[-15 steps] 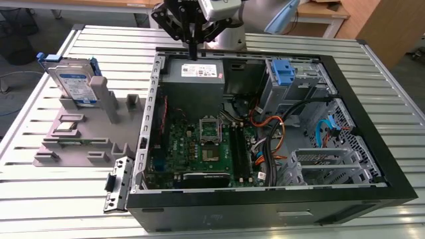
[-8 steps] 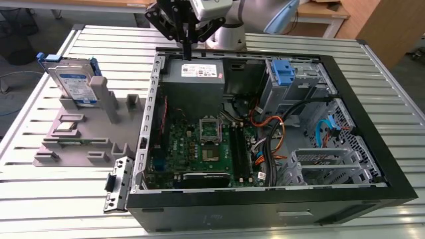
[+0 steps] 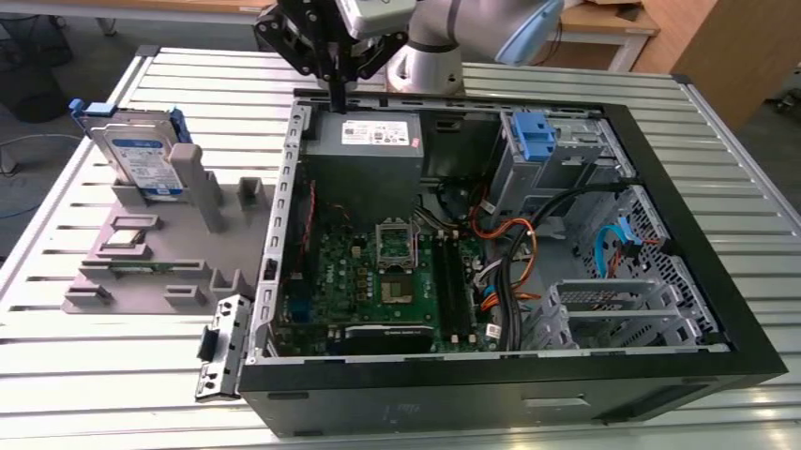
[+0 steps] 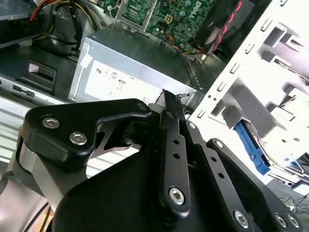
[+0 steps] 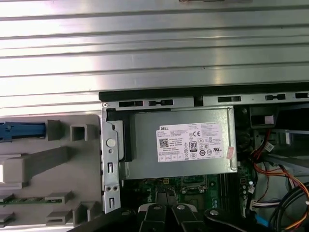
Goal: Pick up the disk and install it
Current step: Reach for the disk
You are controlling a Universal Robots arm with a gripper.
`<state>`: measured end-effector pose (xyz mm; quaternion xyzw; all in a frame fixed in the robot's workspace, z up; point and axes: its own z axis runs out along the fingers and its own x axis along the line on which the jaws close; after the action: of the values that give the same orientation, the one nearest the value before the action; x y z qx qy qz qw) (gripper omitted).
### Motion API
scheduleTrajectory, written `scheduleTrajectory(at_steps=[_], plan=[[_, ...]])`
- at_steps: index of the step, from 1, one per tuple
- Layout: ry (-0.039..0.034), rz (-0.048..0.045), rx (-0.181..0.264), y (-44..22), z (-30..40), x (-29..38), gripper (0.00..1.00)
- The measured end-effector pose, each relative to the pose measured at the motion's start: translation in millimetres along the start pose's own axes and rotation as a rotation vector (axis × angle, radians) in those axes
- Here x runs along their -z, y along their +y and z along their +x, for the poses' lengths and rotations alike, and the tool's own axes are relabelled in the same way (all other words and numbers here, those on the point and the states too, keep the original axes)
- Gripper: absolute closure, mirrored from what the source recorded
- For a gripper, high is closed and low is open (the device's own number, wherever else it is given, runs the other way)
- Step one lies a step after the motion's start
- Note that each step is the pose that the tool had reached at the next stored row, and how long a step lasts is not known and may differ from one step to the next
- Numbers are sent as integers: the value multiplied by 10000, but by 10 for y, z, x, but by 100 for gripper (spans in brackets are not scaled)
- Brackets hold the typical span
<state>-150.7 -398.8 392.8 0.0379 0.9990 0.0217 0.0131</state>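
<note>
The disk [image 3: 135, 156], a silver drive with a blue-and-white label and blue side rails, stands upright in the grey fixture [image 3: 138, 272] at the exterior view's left. In the first wrist view its blue rail [image 5: 21, 130] shows edge-on. My gripper [image 3: 340, 103] hangs over the back edge of the open computer case [image 3: 701, 281], just above the grey power supply [image 3: 375, 141]. Its black fingers are shut together with nothing between them, in both wrist views [image 4: 169, 99] [image 5: 167, 215]. The gripper stands well apart from the disk, toward the exterior view's right of it.
The case lies open on a slatted metal table [image 3: 75, 375], with motherboard [image 3: 375, 272], cables [image 3: 526, 234] and a blue bracket [image 3: 532, 136] at the drive cage. A loose black latch part [image 3: 219, 347] lies by the case's near left corner. The fixture holds other small parts.
</note>
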Motion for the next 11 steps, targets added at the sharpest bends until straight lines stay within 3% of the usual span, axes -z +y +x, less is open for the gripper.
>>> scheduleTrajectory(at_steps=[11], plan=[[0, 0, 0, -16, 219, -2, 90]])
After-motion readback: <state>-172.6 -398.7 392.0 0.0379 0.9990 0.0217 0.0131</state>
